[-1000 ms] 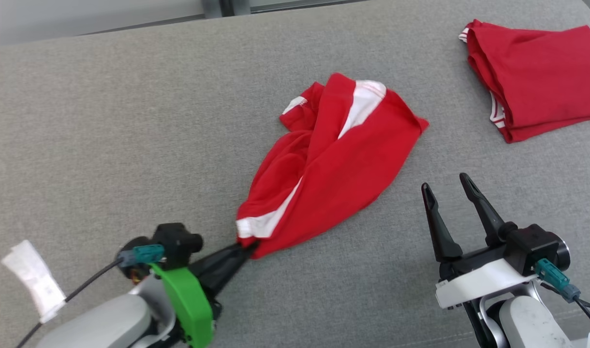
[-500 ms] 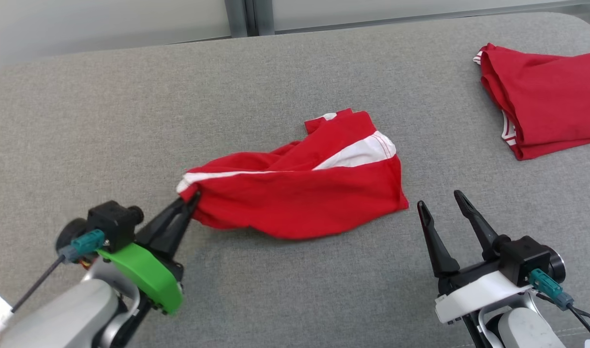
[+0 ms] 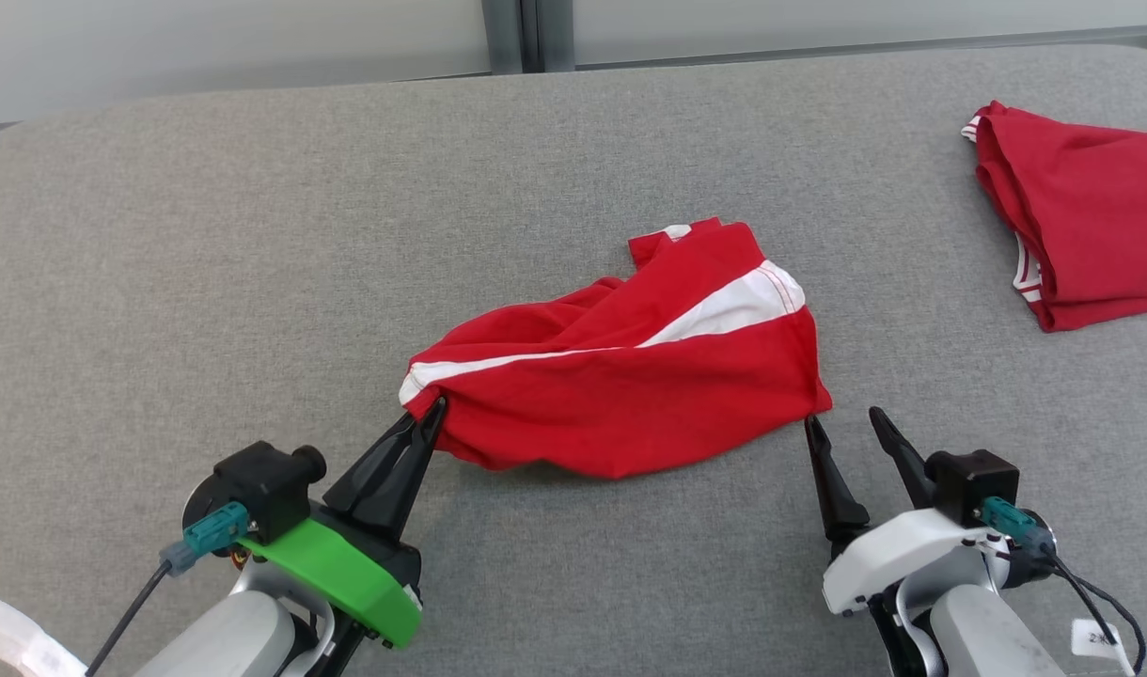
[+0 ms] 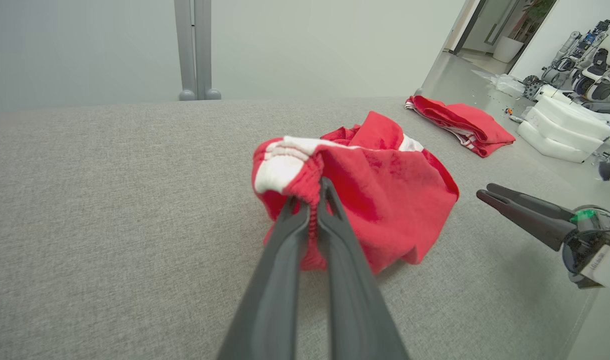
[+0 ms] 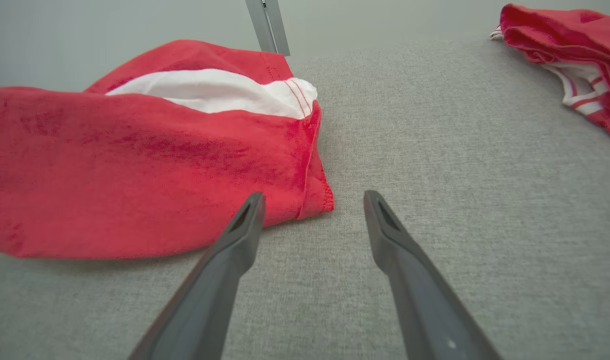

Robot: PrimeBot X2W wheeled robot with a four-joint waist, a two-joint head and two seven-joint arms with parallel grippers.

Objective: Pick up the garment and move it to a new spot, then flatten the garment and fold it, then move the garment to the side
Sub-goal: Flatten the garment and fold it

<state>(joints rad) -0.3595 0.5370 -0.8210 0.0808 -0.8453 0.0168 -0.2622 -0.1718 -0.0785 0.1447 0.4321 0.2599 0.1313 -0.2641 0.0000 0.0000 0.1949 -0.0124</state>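
Head view: grey upholstered bench (image 3: 254, 235), rounded far corners. Garment (image 3: 630, 395), red with white bands, lies crumpled and drawn out sideways about the middle of the bench, nearer the near edge than the far one. Left gripper (image 3: 432, 412), on a green bracket (image 3: 338, 578), has its fingers pinched together on the garment's left end, at the white band. Right gripper (image 3: 841, 420) has its fingers spread and empty, tips just beside the garment's near right corner; contact cannot be told. Second red garment (image 3: 1091, 226), folded, lies at the bench's right edge toward the far side, well apart from the first. Left wrist view: left gripper (image 4: 312, 192) is clamped on a gathered red and white fold of the garment (image 4: 385, 200), which bunches up beyond the tips and rests on the bench (image 4: 110, 200). Right gripper (image 4: 485, 192) enters from the right, low over the surface. Folded red garment (image 4: 460, 125) lies beyond, near the far right corner; a grey post (image 4: 195, 50) stands behind the far edge. Right wrist view: right gripper (image 5: 313, 197) is wide apart, holding nothing, with the garment's (image 5: 135, 160) hemmed corner lying between the tips, nearer the right finger. Folded red garment (image 5: 575, 40) sits at the upper right.
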